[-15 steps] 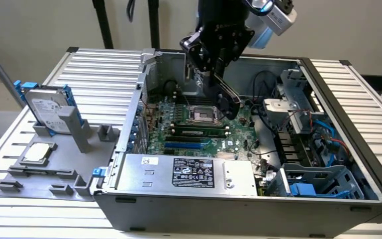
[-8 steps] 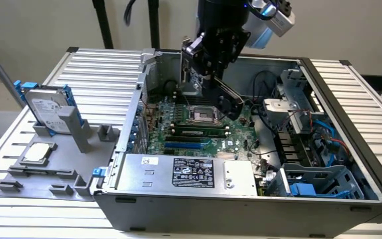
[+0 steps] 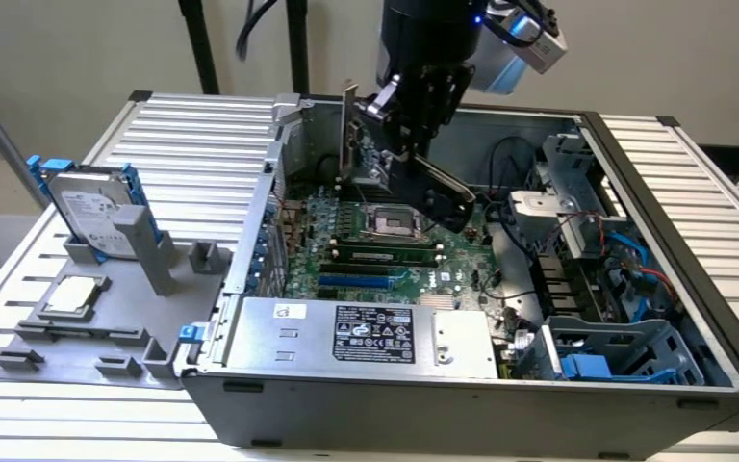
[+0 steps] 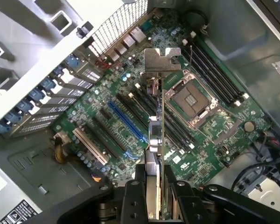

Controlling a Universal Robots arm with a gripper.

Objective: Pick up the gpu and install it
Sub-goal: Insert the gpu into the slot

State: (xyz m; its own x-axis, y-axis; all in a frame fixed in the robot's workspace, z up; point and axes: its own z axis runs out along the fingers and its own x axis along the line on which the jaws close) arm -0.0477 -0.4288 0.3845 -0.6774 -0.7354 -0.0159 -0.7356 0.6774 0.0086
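My gripper (image 4: pixel 156 186) is shut on the gpu (image 4: pixel 157 135), a thin green card seen edge-on with its silver end bracket (image 4: pixel 162 60) pointing away from the wrist. Black fingers (image 4: pixel 133 196) clamp the card on both sides. The card hangs above the green motherboard (image 4: pixel 210 140), over the memory slots beside the CPU socket, and does not touch the board. In the exterior view the gripper (image 3: pixel 408 159) holds the gpu (image 3: pixel 367 159) upright inside the open computer case (image 3: pixel 677 241), above the CPU socket (image 3: pixel 389 223).
A power supply (image 3: pixel 369 332) fills the case's near side, with drive bays and cables (image 3: pixel 600 279) at the exterior view's right. Outside the case, a grey fixture (image 3: pixel 88 327) holds a hard drive in a blue frame (image 3: pixel 88 207) and a square CPU chip (image 3: pixel 74 294).
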